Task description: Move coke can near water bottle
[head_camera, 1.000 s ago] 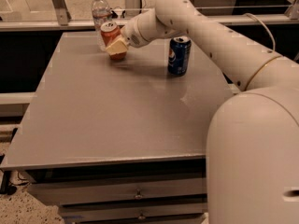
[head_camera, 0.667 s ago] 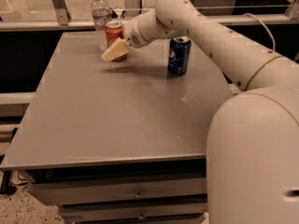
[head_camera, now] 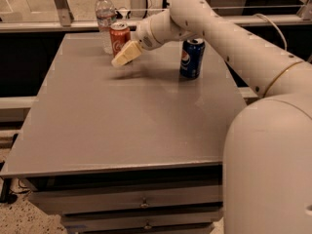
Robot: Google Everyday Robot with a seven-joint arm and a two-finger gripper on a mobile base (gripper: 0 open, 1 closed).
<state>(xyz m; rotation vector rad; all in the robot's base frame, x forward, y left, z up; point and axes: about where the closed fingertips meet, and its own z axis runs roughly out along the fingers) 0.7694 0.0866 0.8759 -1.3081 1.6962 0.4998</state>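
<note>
The coke can point(head_camera: 119, 35) is standing upright at the bench's point(head_camera: 122, 121) far edge, just beside the water bottle point(head_camera: 104, 18); the robot's hand point(head_camera: 126, 55) is hovering just in front, whether open or closed impossible to tell.

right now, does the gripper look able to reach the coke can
Probably yes: the gripper hangs close by the coke can, nothing between them; the water bottle stands behind it, the Pepsi can well aside.

Grey table point(head_camera: 122, 126) with drawers point(head_camera: 97, 206) — speckled floor point(head_camera: 10, 219), metal rail point(head_camera: 44, 27) behind.
</note>
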